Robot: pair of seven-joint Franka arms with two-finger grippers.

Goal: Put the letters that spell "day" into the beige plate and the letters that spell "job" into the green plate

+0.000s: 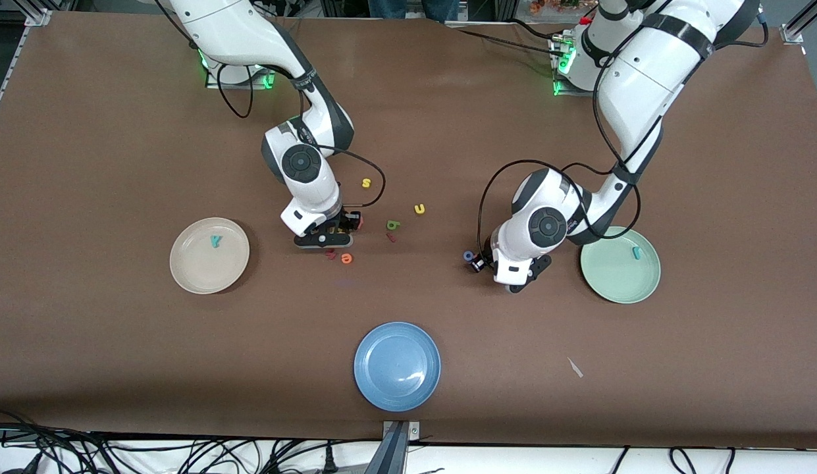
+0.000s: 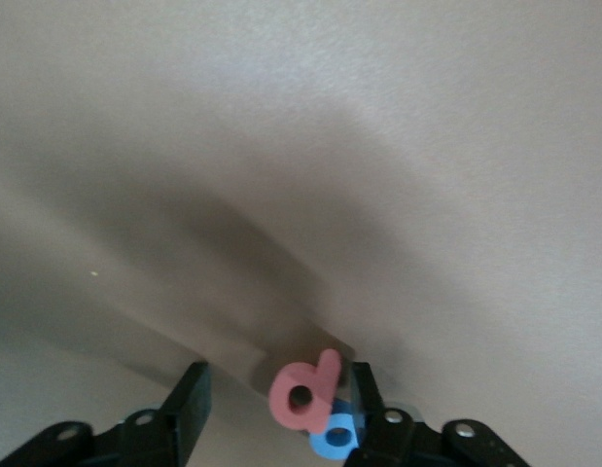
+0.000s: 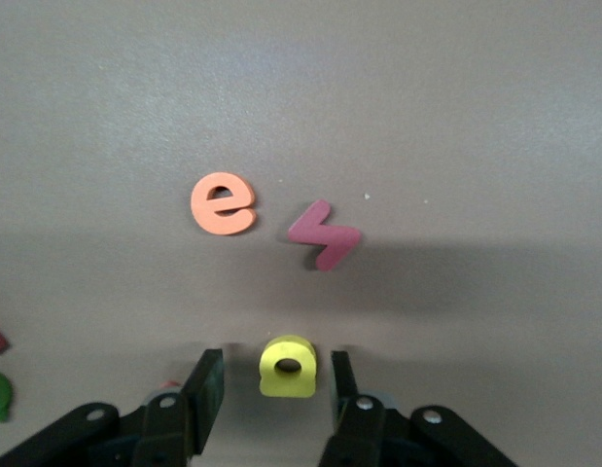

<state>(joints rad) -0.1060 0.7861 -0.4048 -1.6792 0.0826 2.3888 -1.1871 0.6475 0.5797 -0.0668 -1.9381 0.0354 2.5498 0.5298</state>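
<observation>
The beige plate (image 1: 197,270) lies toward the right arm's end with a teal "y" (image 1: 215,241) in it. The green plate (image 1: 619,280) lies toward the left arm's end with a teal "j" (image 1: 636,251) in it. My right gripper (image 1: 336,232) (image 3: 274,358) is down at the table, open, with a yellow rounded letter (image 3: 287,367) between its fingers and a gap on each side. My left gripper (image 1: 477,262) (image 2: 279,370) is open around a pinkish-red letter (image 2: 305,392) that leans against one finger (image 2: 367,394). The blue ring "o" (image 2: 336,435) (image 1: 469,255) lies beside it. A green letter (image 1: 393,225) lies mid-table.
An orange "e" (image 3: 222,203) (image 1: 346,258) and a dark red letter (image 3: 324,234) lie just in front of the right gripper. A yellow "s" (image 1: 366,183), a yellow "u" (image 1: 419,209) and a red "t" (image 1: 391,237) lie mid-table. The blue plate (image 1: 397,388) is nearest the front camera.
</observation>
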